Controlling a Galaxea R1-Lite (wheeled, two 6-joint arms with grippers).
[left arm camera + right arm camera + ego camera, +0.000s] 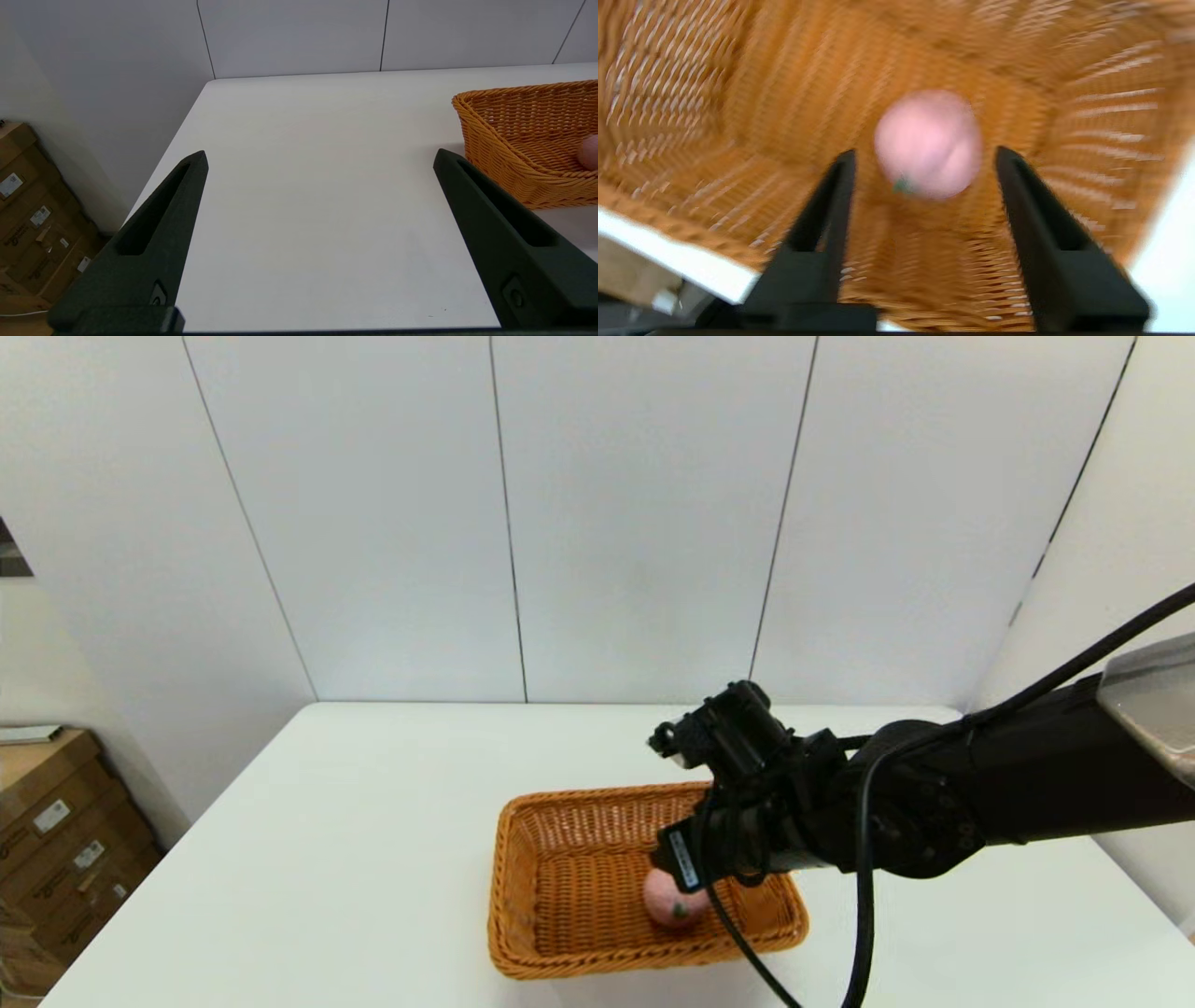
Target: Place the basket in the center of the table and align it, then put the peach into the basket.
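Right gripper (924,156) agape — left gripper (320,158) too.

You had a woven wicker basket (560,887), rough and ribbed, sitting on a smooth, matt white worktop (355,840). The peach (674,900) looked soft-matt and pale, and the fingers (159,233) were matt black plastic.

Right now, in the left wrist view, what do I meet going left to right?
Cardboard boxes → one finger of the left gripper → bare table → its other finger → basket → peach.
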